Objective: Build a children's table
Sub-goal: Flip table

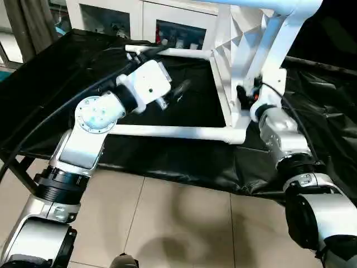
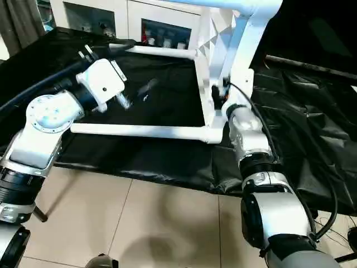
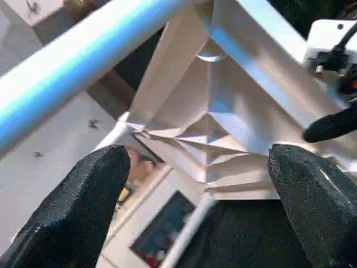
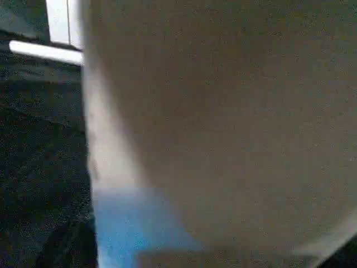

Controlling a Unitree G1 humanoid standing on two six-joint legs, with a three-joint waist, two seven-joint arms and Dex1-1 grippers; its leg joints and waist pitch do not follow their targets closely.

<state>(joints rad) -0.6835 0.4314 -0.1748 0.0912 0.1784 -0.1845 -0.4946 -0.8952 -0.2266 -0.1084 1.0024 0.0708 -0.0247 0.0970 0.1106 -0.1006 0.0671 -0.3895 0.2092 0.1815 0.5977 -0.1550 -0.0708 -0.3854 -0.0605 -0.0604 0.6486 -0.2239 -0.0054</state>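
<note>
The children's table [image 1: 225, 95] lies on its side on the black cloth, its top standing on edge with the ribbed underside [image 3: 223, 128] facing my left arm. One white leg [image 1: 178, 133] rests along the cloth near the front edge, another [image 1: 167, 53] lies at the back, and one more [image 1: 276, 33] juts out at the top. My left gripper [image 1: 177, 90] hovers open between the two lying legs, empty, pointing at the underside, its fingers [image 3: 83, 212] spread wide. My right gripper [image 1: 245, 95] is pressed against the tabletop's edge close to a corner socket; a white surface [image 4: 223, 111] lies right against its camera.
The black-cloth work table [image 1: 184, 164] ends at a front edge above the tiled floor [image 1: 167, 223]. A white cabinet with glass doors [image 1: 111, 17] stands behind. Black cables [image 1: 56, 109] run along both forearms. Crumpled cloth [image 2: 312, 123] covers the right side.
</note>
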